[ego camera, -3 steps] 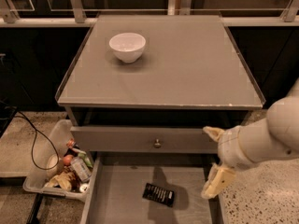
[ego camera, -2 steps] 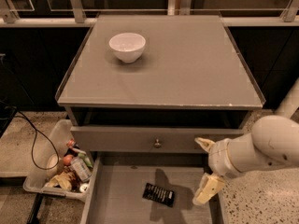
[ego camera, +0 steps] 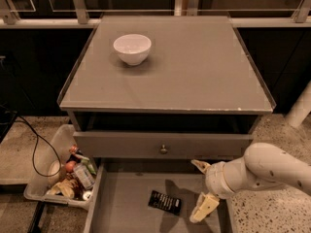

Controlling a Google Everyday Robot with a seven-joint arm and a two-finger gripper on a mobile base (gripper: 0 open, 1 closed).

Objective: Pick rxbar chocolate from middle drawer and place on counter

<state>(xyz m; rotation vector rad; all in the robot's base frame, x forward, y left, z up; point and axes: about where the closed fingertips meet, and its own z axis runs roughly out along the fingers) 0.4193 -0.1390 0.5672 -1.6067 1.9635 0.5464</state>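
The near end of the open middle drawer (ego camera: 124, 205) is cut off by the bottom edge, and its far part is hidden under the closed drawer front (ego camera: 146, 145) with the small round knob (ego camera: 163, 149). The robot's pale arm (ego camera: 272, 171) runs out of view at the right, and the recess just under the counter (ego camera: 194, 72) is too dark to see into. The pale lettering on the chocolate bar (ego camera: 164, 202) cannot be read.

The bar lies flat on the drawer floor, near its middle, slightly askew. The gripper (ego camera: 195, 191) hangs over the right side of the drawer, just right of the bar and not touching it. Its two fingers (ego camera: 204, 208) are spread wide, one pointing toward the drawer front, the other toward the near edge, with nothing between them.

A white bowl (ego camera: 132, 48) stands on the far left part of the counter. On the speckled floor (ego camera: 277, 130) to the left, a clear bin (ego camera: 39, 181) of packets and bottles (ego camera: 75, 171) sits against the drawer's side wall, with a black cable (ego camera: 34, 140) looping beside it.

Since the frame 0.7 seconds earlier, the gripper has moved left and lower, closer to the bar; the bar and bowl have not shifted.
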